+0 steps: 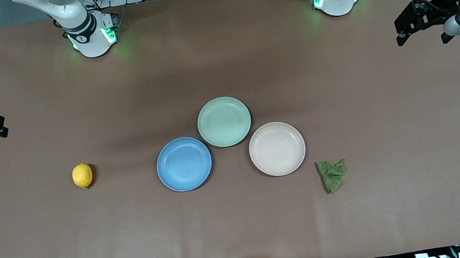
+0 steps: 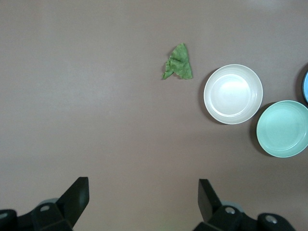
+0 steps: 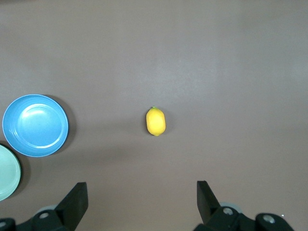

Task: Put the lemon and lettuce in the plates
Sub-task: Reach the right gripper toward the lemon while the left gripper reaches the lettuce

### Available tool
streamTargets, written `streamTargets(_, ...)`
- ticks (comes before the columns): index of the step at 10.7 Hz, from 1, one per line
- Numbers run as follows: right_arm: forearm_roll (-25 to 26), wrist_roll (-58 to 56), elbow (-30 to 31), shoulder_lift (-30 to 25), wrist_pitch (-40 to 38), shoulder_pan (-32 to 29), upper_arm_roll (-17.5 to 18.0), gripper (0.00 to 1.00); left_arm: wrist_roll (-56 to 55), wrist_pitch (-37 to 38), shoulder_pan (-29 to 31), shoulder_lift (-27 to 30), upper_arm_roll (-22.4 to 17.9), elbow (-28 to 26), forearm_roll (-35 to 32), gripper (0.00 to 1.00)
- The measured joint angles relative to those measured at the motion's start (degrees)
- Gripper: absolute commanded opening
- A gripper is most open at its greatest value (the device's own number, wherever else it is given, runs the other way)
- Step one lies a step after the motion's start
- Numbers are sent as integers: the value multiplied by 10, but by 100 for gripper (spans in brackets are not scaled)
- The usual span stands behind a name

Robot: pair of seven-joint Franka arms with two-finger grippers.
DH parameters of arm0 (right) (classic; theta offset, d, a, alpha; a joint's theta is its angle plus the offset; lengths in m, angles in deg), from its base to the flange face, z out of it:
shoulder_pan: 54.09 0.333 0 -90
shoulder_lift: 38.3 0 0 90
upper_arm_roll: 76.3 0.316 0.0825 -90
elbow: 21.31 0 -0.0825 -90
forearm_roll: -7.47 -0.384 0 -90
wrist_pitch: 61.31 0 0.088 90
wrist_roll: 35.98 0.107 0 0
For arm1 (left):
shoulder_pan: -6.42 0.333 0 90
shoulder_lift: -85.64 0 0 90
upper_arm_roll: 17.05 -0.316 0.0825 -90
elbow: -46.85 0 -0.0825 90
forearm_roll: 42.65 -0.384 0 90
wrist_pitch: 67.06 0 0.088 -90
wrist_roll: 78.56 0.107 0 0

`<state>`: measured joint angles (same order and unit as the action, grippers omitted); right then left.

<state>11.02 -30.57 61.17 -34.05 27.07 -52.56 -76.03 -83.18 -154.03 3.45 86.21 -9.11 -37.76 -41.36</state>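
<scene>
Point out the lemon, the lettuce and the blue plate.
lemon (image 1: 82,176): front view, middle of the fruit.
lettuce (image 1: 332,174): front view, middle of the leaf.
blue plate (image 1: 184,164): front view, bare middle.

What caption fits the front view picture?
Lemon, lettuce and three plates wait on the table.

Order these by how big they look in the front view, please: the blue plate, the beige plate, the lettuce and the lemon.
1. The blue plate and the beige plate look the same size, so I rank them together.
2. The lettuce, about half a plate wide.
3. The lemon, the smallest.
</scene>
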Motion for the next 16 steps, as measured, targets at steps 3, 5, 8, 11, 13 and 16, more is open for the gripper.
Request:
streamTargets(3, -1, 0, 1, 0, 0, 0, 0, 100, 0, -1, 0, -2, 0, 0, 0, 100)
streamTargets(5, -4, 0, 2, 0, -2, 0, 0, 100, 0, -5, 1, -11, 0, -1, 0, 100)
streamTargets(8, -11, 0, 3, 0, -5, 0, 0, 100, -4, -28, 0, -53, 0, -7, -3, 100)
streamTargets(11, -13, 0, 7, 3, -13, 4, 0, 100, -44, -80, 1, -110, -1, -7, -5, 100)
streamTargets(13, -13, 0, 17, 28, -20, 4, -1, 100, -99, -122, -2, -150, -1, -8, -5, 100)
streamTargets(16, -13, 0, 17, 75, -13, 2, -3, 100, -176, -212, -21, -224, 0, -9, -7, 100)
